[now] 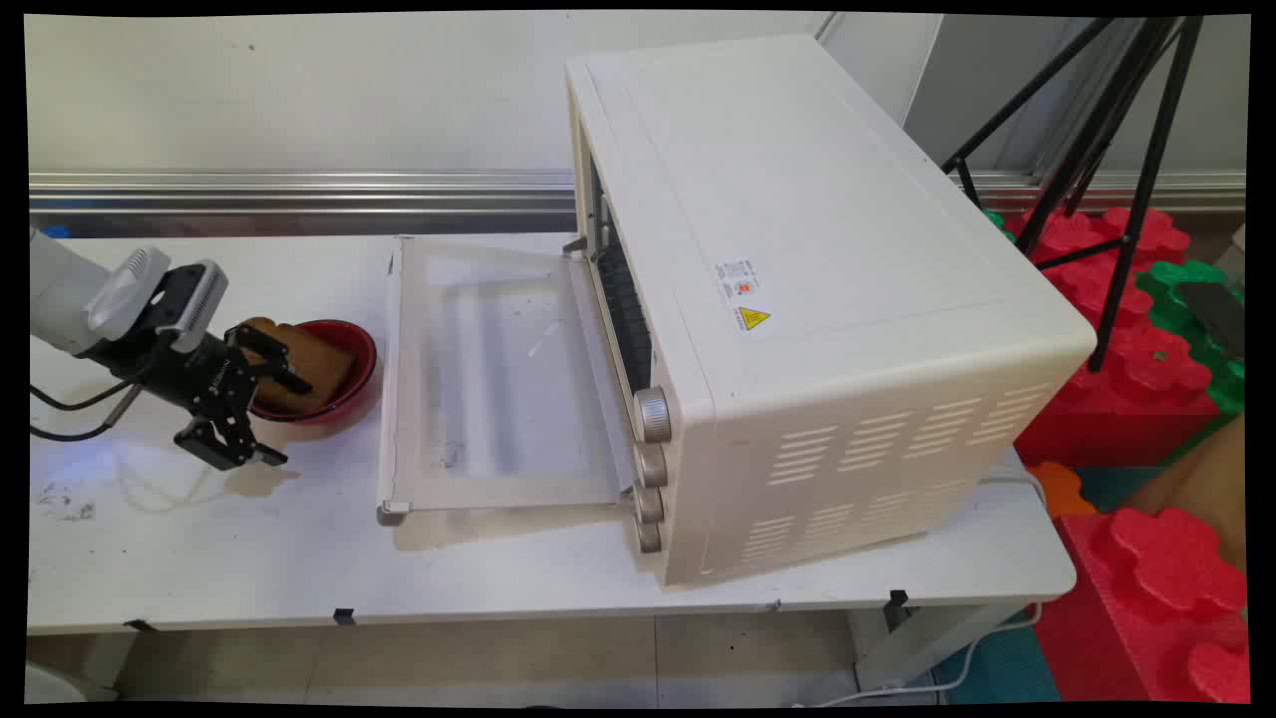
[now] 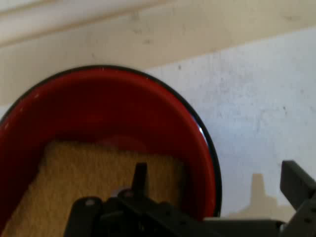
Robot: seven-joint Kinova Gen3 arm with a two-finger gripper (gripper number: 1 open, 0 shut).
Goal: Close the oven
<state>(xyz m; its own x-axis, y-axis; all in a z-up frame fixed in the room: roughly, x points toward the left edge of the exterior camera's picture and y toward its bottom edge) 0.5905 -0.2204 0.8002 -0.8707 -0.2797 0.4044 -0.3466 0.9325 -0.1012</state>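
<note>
The end effector [image 1: 277, 409] is spread apart, one finger [image 2: 140, 178] over the bread slice [image 1: 304, 371]. The bread lies in a red bowl [image 2: 148, 106] just ahead; an open toaster oven [image 1: 797, 299] stands beyond.

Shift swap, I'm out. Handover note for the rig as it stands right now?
Claw: open, one finger over the bread, the other outside the bowl, over the table.
Things: slice of bread lies in the red bowl, left of the toaster oven.
Done: oven door is folded down flat, open.
Left: bread not gripped, not lifted.
</note>
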